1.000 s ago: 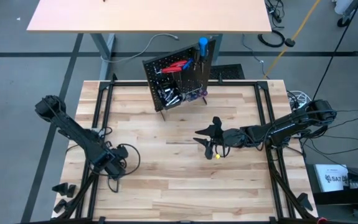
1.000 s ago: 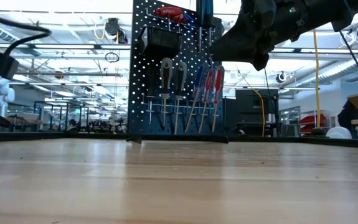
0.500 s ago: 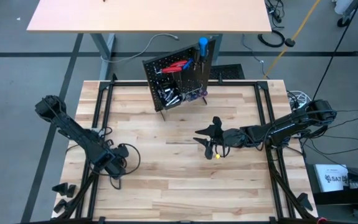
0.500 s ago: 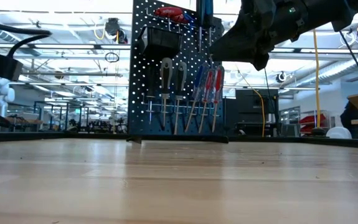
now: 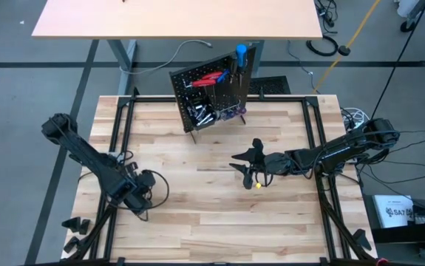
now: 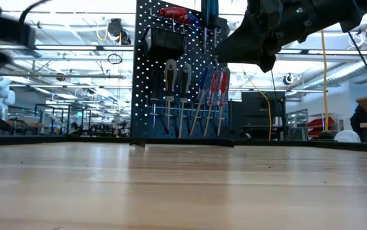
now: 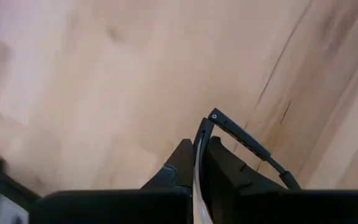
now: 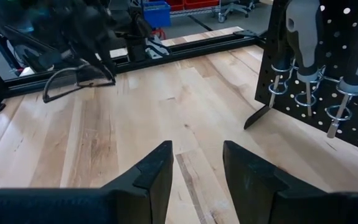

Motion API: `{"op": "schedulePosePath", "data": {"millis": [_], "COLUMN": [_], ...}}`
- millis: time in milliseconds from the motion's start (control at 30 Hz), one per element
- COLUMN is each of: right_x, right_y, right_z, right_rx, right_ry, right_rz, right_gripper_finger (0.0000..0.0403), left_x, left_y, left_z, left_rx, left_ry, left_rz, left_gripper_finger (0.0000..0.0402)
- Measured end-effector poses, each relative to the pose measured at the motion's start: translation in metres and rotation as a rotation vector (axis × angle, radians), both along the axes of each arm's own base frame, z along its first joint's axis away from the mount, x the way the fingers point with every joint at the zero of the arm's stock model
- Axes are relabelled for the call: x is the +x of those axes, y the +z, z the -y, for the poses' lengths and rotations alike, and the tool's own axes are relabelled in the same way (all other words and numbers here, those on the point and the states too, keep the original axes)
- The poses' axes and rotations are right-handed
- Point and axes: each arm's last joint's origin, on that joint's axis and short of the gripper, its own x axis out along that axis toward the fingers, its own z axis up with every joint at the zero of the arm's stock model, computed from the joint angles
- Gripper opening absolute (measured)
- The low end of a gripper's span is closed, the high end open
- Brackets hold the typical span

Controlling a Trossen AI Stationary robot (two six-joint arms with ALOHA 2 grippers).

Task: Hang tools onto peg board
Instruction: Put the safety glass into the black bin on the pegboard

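At the near left of the counter [image 5: 197,222], left claw [image 5: 144,193] clenched on a thin black frame. Over mid-counter, right claw [image 8: 197,168] parted and empty. Farther back, peg board [image 5: 211,94] upright at the far edge, tools [image 6: 196,99] hanging on its hooks

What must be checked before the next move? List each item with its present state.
1. Right gripper free to pick: ok. It is open with nothing between its fingers, above mid-table, facing the table's left side.
2. Left gripper out of the way: ok. It is shut at the table's left side, far from the board, and a thin black frame shows in it.
3. Peg board upright on its stand: ok.
4. Tools seated on hooks: ok. The screwdrivers hang in a row and the red pliers sit at the top.
5. Next tool located on the table: cannot tell. Only a small yellow spot shows under the right arm.
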Motion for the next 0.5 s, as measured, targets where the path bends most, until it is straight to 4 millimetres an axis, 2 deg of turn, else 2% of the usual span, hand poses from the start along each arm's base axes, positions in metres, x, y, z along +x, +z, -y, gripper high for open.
{"op": "schedulePosePath", "data": {"millis": [167, 433, 500], "right_x": [0.001, 0.003, 0.004], "right_y": [0.003, 0.011, 0.014], "right_z": [0.000, -0.002, -0.004], "right_rx": [0.008, 0.088, 0.138], "right_ry": [0.000, 0.001, 0.063], "right_rz": [0.035, 0.137, 0.168], "right_gripper_finger": [0.0132, 0.0132, 0.0132], "left_x": [0.018, 0.047, 0.054], "left_y": [0.040, 0.127, 0.146], "left_z": [0.004, 0.009, 0.011], "left_rx": [0.136, 0.450, 0.533], "left_ry": [-0.037, -0.157, -0.203], "left_rz": [0.196, 0.580, 0.640], "left_gripper_finger": [0.0019, 0.0018, 0.0018]}}
